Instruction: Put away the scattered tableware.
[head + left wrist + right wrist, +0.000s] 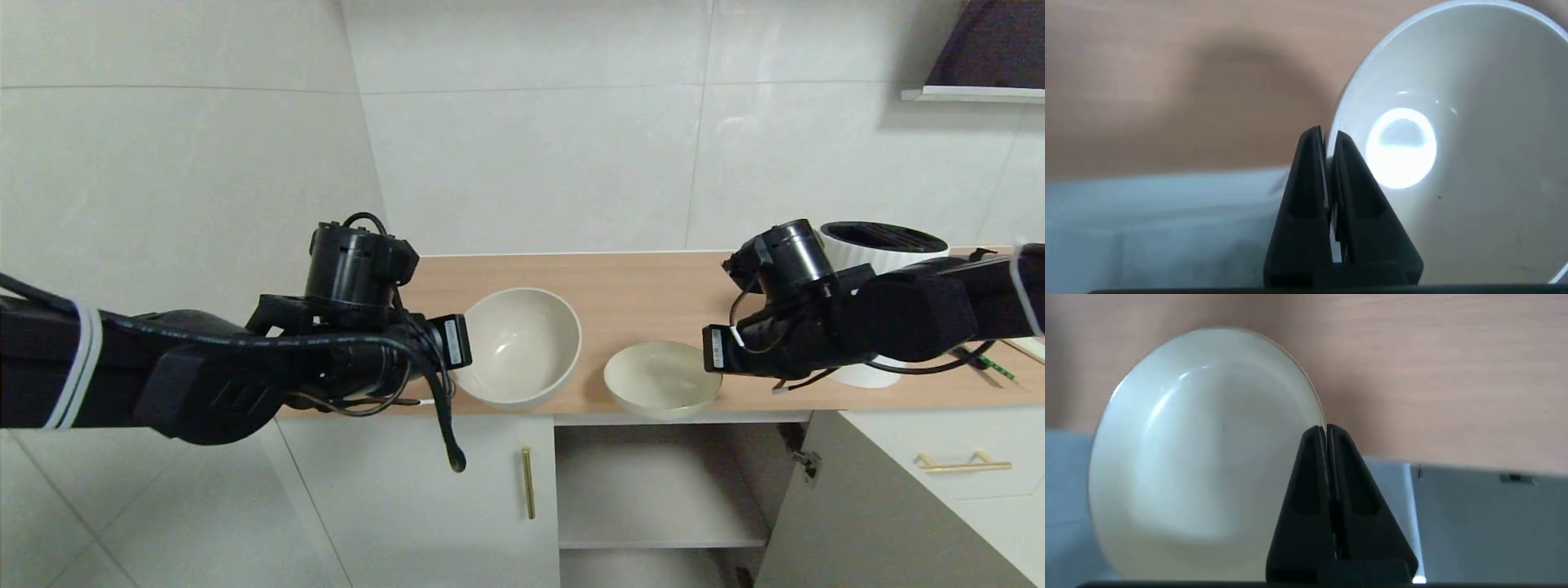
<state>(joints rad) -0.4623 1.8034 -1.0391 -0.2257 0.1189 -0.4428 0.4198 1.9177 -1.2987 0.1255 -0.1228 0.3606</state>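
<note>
L claw (1328, 137) pinched shut on big bowl (522, 347) rim at its 9 o'clock, bowl tilted at counter (653, 282) front edge; at its 3 o'clock, small bowl (657, 377) overhangs the edge, R claw (1328, 434) clamped tight on its 3 o'clock rim

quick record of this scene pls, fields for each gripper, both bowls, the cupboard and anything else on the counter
left gripper: shut on the rim of the large bowl
right gripper: shut on the rim of the small bowl
large bowl: tilted, at the front edge of the counter
small bowl: reaches past the counter's front edge
cupboard: under the counter, door open, shelf showing
other: white ribbed container behind the right arm
</note>
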